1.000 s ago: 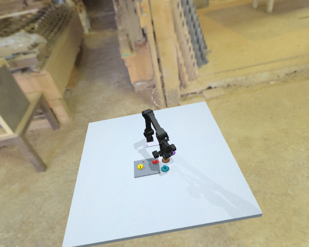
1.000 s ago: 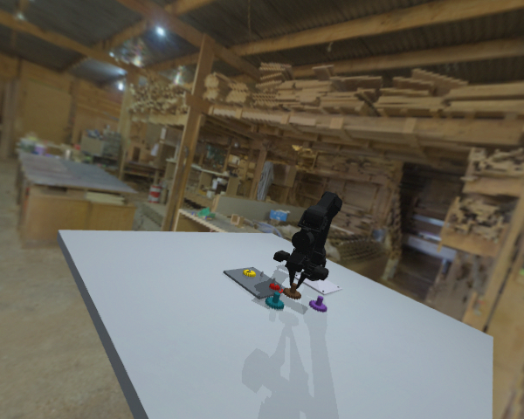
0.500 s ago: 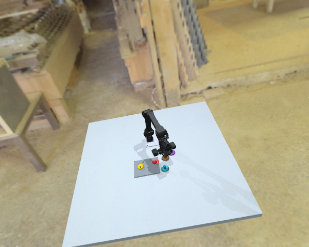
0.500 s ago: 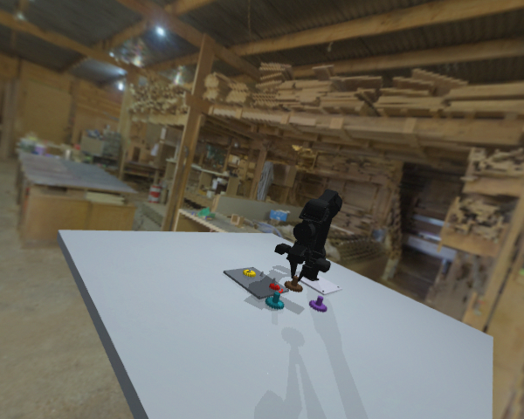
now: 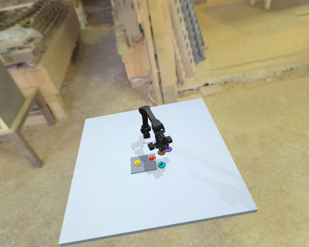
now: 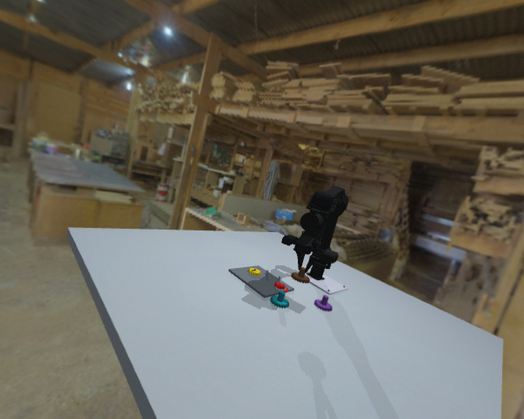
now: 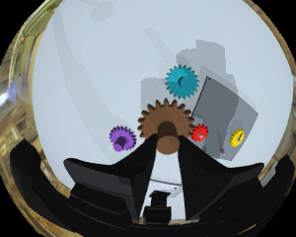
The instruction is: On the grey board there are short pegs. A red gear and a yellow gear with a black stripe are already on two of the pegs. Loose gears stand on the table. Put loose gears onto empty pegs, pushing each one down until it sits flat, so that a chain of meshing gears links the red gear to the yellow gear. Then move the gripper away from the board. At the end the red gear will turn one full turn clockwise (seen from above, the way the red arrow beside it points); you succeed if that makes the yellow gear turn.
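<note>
My gripper (image 5: 161,149) (image 6: 302,269) (image 7: 168,138) is shut on the hub of the brown gear (image 5: 161,153) (image 6: 299,278) (image 7: 152,116), holding it level above the table, off the board. The grey board (image 5: 136,170) (image 6: 249,278) (image 7: 243,118) bears the red gear (image 5: 151,158) (image 6: 279,285) (image 7: 199,130) and the yellow gear (image 5: 135,163) (image 6: 251,271) (image 7: 234,139). Thin empty pegs show on the board. The teal gear (image 5: 161,165) (image 6: 279,303) (image 7: 175,87) stands beside the board. The purple gear (image 5: 168,149) (image 6: 323,306) (image 7: 122,134) stands farther from it.
The white base plate (image 5: 148,140) (image 6: 330,285) lies under the arm's base, behind the board. The teal gear is close to the board's edge near the red gear. The arm's shadow falls across part of the board.
</note>
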Controlling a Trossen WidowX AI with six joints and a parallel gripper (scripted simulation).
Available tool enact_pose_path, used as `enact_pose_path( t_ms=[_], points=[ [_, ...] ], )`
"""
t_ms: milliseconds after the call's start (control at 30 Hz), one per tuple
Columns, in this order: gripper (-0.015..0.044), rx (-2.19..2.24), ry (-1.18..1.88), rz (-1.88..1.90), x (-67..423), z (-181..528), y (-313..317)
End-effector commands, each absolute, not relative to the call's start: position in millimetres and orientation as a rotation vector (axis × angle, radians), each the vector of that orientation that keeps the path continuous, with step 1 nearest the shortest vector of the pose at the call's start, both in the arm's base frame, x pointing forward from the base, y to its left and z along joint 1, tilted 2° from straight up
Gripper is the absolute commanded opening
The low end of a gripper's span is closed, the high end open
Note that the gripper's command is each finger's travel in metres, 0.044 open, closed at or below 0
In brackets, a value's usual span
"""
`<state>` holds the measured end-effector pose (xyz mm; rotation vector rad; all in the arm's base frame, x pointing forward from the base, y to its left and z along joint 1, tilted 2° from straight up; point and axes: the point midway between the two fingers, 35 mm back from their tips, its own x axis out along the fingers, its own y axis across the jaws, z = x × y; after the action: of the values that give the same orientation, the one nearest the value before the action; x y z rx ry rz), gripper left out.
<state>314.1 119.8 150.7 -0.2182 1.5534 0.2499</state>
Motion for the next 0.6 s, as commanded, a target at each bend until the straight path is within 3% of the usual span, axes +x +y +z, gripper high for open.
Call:
enact_pose_path(
  t_ms=[0, 567],
  points=[
    [0.0, -0.221, 1.549, 0.257, 314.1, 160.6, 119.4],
    [0.0, -0.223, 1.549, 0.258, 310.4, 192.3, 115.7]
  ],
)
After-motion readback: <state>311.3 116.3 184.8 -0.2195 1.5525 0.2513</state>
